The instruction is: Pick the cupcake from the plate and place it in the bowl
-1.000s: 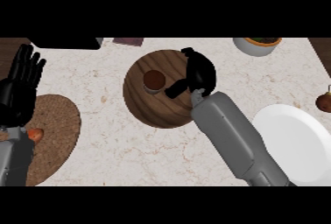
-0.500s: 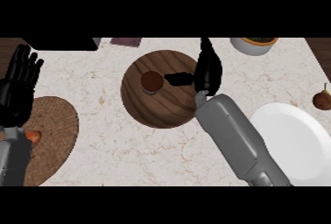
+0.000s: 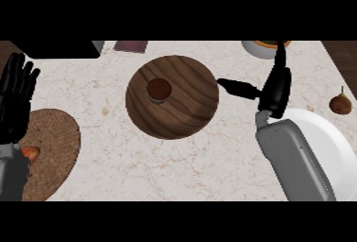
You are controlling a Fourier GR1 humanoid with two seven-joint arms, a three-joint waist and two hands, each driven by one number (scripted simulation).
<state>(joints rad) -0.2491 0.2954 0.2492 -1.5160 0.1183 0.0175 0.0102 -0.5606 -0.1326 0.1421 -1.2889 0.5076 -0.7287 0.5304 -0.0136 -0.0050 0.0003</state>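
Currently the right hand (image 3: 275, 90) is open and holds nothing: its fingers stand straight, pointing away from the robot, and its thumb (image 3: 237, 87) is spread out toward the left. The cupcake (image 3: 159, 90) sits to the left of that thumb, well apart from it, in the wooden bowl (image 3: 182, 120), whose near rim lies just beside the thumb tip.

The step in hand looks like drawing back after letting go of the cupcake. To do it well, the hand should keep moving away and leave the cupcake in the bowl. The dark brown top is domed and probably soft, so squeezing there could crush it. The bowl is round with bold, dark grain, and seems shallow enough not to block a sideways retreat.

The white plate (image 3: 333, 142), smooth and glossy, lies just right of the hand's wrist, partly under the grey forearm, so the carry was likely short. The counter (image 3: 140, 165) is pale veined marble.

The left hand (image 3: 17, 94) rests open at the left edge, fingers up.
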